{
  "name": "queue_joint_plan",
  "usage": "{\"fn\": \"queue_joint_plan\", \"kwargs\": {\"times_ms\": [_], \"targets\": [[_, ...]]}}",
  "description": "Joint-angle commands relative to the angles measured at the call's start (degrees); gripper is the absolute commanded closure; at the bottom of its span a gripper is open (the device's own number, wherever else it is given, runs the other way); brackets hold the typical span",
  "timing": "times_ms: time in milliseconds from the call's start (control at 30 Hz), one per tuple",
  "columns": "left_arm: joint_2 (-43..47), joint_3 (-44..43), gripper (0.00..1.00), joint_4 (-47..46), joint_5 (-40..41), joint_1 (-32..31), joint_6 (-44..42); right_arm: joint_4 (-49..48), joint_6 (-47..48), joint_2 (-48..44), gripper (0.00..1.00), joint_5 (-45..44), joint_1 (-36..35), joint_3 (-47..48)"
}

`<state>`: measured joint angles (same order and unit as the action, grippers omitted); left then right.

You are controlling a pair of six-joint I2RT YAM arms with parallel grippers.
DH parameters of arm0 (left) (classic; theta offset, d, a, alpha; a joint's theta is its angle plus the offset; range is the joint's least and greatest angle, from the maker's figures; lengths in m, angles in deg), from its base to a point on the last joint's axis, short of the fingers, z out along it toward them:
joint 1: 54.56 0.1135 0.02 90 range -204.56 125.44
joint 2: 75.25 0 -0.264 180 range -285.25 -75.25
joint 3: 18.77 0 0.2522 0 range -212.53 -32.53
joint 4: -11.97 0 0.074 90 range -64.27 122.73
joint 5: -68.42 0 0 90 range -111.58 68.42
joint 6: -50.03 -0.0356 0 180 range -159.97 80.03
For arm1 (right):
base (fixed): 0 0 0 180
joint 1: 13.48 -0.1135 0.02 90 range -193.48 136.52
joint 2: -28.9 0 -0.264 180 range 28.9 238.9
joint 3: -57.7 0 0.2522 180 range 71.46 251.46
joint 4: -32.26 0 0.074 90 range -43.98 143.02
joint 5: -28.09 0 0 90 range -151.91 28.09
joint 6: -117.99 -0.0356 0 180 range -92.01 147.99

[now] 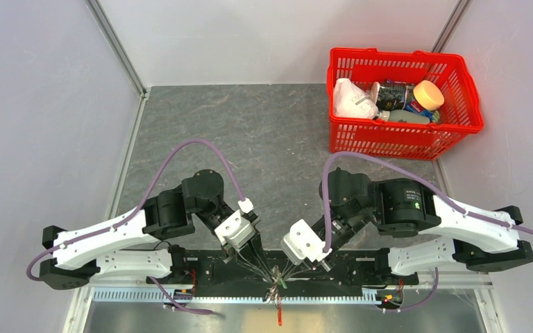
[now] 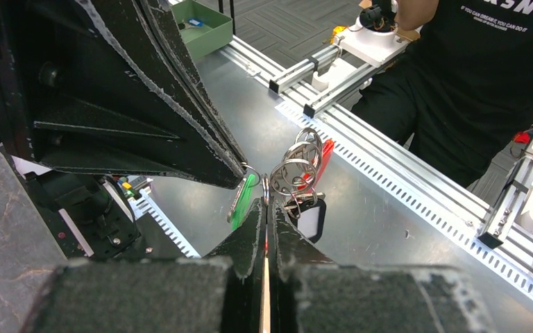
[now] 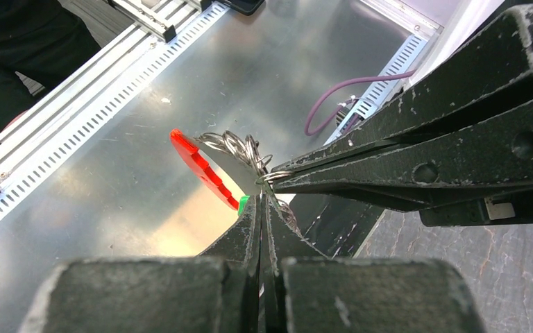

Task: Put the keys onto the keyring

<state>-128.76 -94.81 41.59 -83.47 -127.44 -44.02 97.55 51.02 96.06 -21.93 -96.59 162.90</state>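
The keys (image 1: 276,281) hang as one bunch over the metal ledge at the near edge, between both gripper tips. In the left wrist view my left gripper (image 2: 265,199) is shut on a thin wire ring of the bunch. A green tag (image 2: 241,201) hangs left of it, silvery split rings (image 2: 295,170) and a black tag with white (image 2: 312,219) to the right. The keyring's red part (image 2: 325,155) pokes out behind them. My right gripper (image 3: 264,198) is shut on another thin ring, beside the keyring's red part (image 3: 200,168); the left gripper's fingers (image 3: 402,149) come in from the right.
A red basket (image 1: 402,142) of bottles and packets stands at the back right. Slotted aluminium rails (image 2: 416,166) run along the ledge. A person in black (image 2: 479,76) sits beyond them. A green box (image 2: 212,24) sits further off.
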Motion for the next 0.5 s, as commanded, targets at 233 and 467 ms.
{"fn": "queue_joint_plan", "kwargs": {"times_ms": [233,467], "targets": [[0.22,-0.21,0.98,-2.85,-1.92,-0.29,1.77,0.06,1.76,0.93,1.0,-0.82,-0.56,3.8],[0.94,-0.06,0.98,-2.67,-1.83,-0.33,1.46,1.12,1.92,1.18,1.0,-1.29,-0.9,3.83]]}}
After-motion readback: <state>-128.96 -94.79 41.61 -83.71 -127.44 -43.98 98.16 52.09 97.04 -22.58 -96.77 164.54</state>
